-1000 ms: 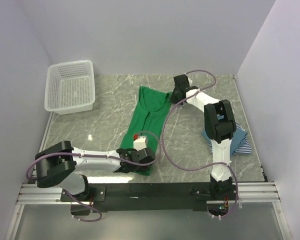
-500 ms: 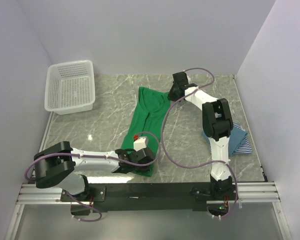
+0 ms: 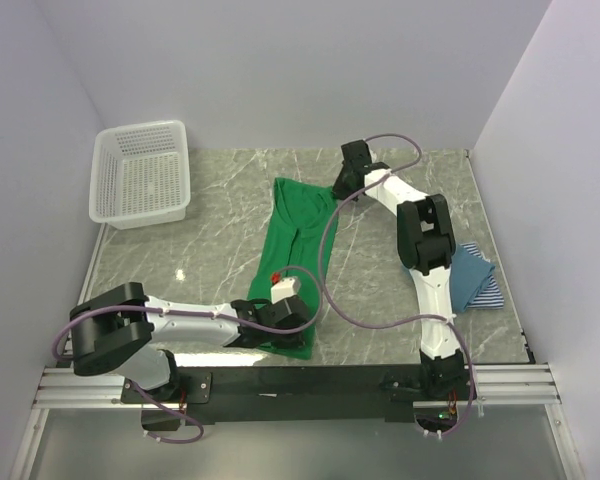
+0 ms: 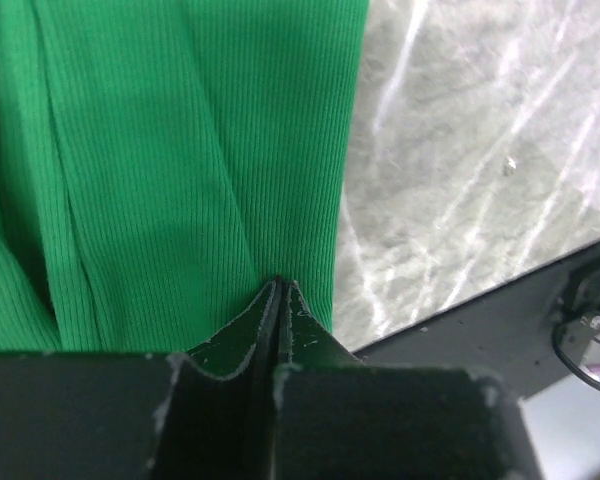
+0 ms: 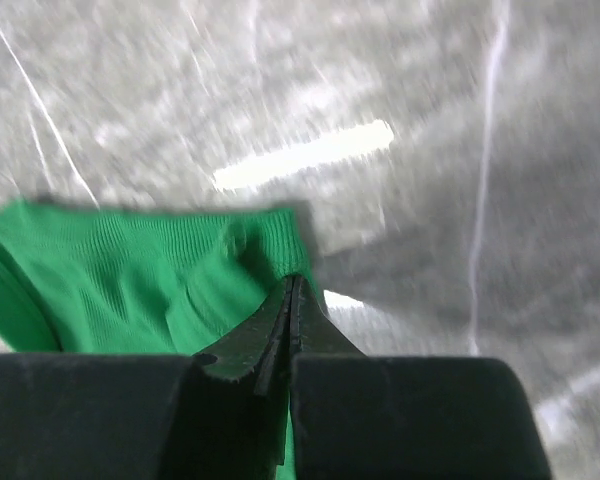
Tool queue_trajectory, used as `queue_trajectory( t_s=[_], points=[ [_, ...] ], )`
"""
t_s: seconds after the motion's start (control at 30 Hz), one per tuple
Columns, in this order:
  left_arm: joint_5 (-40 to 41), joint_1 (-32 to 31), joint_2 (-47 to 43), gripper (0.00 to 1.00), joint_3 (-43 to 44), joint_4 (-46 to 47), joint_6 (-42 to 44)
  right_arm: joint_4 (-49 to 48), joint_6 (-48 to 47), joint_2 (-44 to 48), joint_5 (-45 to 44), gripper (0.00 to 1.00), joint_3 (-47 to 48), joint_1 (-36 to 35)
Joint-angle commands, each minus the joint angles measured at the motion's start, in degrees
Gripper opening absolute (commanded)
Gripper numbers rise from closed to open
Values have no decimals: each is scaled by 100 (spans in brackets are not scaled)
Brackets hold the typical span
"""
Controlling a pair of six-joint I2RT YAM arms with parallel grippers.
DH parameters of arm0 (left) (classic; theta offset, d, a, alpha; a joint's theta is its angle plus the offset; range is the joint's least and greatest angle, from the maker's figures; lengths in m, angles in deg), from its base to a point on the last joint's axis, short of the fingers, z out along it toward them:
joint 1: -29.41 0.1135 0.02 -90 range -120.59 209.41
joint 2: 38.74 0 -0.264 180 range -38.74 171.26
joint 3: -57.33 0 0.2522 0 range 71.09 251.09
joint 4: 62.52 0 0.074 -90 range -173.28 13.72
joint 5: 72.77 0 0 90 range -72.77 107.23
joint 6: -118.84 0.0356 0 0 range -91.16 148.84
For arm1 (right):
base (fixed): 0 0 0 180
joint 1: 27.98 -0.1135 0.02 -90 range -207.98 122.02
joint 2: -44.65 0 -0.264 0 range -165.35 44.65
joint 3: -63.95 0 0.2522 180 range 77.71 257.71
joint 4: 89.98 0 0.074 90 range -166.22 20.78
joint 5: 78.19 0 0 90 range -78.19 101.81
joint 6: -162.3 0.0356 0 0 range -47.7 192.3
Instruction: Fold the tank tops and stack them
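The bright green tank top (image 3: 292,250) lies stretched lengthwise down the middle of the table. My left gripper (image 3: 283,322) is shut on its near hem; in the left wrist view the jaws (image 4: 280,286) pinch the ribbed green cloth (image 4: 180,150) close to its right edge. My right gripper (image 3: 339,188) is shut on the far right corner of the top, and the right wrist view shows the tips (image 5: 294,281) clamped on the green corner (image 5: 130,290). A folded teal-blue tank top (image 3: 470,268) rests on a striped one (image 3: 491,296) at the right.
A white lattice basket (image 3: 140,175) stands at the far left corner. White walls close the table on three sides. The black front rail (image 3: 310,385) runs just in front of the near hem. Purple cables loop over the cloth's right side.
The right gripper has carried the top's far corner leftward and farther away, and its elbow has swung off the folded pile. The left gripper has barely shifted at the hem.
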Motion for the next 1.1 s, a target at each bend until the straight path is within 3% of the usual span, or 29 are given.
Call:
queue_trajectory(
  t_s=[0.0, 0.2, 0.3, 0.33, 0.47, 0.57, 0.7, 0.8, 0.93, 1.07],
  points=[
    [-421, -102, 149, 6, 41, 320, -105, 343, -133, -308, -107, 2, 549, 90],
    [-694, -111, 395, 12, 400, 787, 34, 360, -142, -485, 68, 2, 901, 336],
    [-458, -84, 405, 23, 857, 454, 228, 282, -212, -389, 393, 4, 998, 407],
    [-318, -6, 334, 31, 954, 323, 281, 255, -221, -327, 455, 5, 989, 433],
    [-150, 468, -184, 42, 1429, 59, 571, 114, -282, 86, 807, 31, 971, 504],
    [567, 995, -597, 44, 1955, -798, 730, 369, -186, 366, 772, 35, 1008, 557],
    [1256, 2216, -1028, 43, 2440, -1498, 668, -288, 104, 1684, 913, 35, -859, 443],
    [986, 3698, -889, 40, 2554, -1279, 949, -597, 157, 2466, 702, 34, -1976, 83],
    [484, 4589, -300, 35, 2844, -1260, 1239, -1096, 359, 3082, 640, 34, -3087, -304],
    [142, 4697, -386, 34, 2258, -1033, 1293, -1115, 385, 3661, 298, 33, -3895, -936]
  ],
)
